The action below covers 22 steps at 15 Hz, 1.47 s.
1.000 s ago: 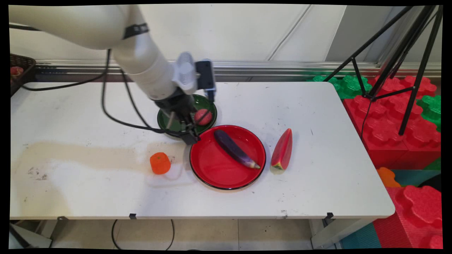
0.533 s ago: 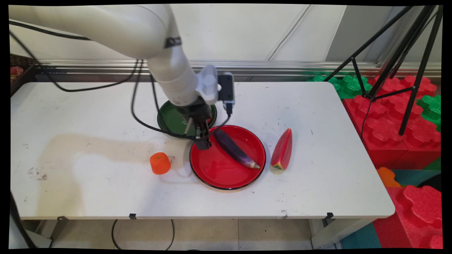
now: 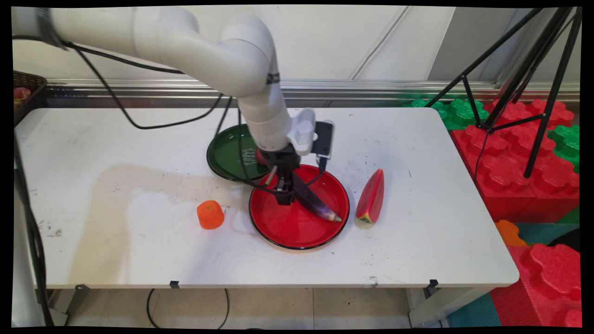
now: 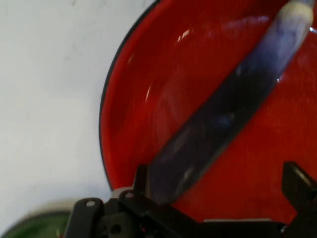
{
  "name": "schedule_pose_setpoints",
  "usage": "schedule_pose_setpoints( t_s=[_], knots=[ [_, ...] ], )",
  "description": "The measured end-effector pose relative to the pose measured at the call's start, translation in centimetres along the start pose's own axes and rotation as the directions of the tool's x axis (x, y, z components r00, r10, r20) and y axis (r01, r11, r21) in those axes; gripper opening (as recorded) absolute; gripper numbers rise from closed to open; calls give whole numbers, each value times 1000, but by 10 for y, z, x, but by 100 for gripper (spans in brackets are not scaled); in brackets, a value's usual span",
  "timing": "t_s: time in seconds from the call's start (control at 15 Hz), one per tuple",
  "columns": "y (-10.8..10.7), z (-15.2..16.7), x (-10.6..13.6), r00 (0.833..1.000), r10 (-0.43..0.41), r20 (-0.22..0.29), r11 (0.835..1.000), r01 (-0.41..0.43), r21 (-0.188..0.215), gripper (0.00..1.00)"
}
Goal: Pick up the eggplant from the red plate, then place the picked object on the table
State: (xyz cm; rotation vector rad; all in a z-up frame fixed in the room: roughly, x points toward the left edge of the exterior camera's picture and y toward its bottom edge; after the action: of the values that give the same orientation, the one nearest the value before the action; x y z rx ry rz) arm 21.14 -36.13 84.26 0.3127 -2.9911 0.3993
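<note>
The eggplant [image 3: 312, 200] lies slanted in the red plate [image 3: 287, 227]. Its long side runs from the plate's far left to its near right, with the pale tip at the near-right rim. The gripper [image 4: 218, 191] hangs low over the eggplant's dark end, fingers [image 4: 297, 181] spread wide on both sides of it. A green plate [image 3: 227, 155] touches the red plate's far-left rim. A watermelon slice [image 3: 371, 198] lies right of the red plate, an orange [image 3: 210, 214] left.
</note>
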Motion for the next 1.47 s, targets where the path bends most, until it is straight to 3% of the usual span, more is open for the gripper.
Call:
schedule_pose_setpoints(
  t_s=[0.47, 0.93, 1.0, 1.47],
  knots=[
    [-8, 36, 21, 991, 133, -22, 990, -134, -37, 100],
    [-10, 54, 28, 979, 201, -33, 977, -203, -64, 100],
    [-11, 56, 29, 977, 211, -35, 975, -213, -67, 0],
    [-11, 54, 29, 966, 256, -34, 964, -258, -60, 0]
  ],
)
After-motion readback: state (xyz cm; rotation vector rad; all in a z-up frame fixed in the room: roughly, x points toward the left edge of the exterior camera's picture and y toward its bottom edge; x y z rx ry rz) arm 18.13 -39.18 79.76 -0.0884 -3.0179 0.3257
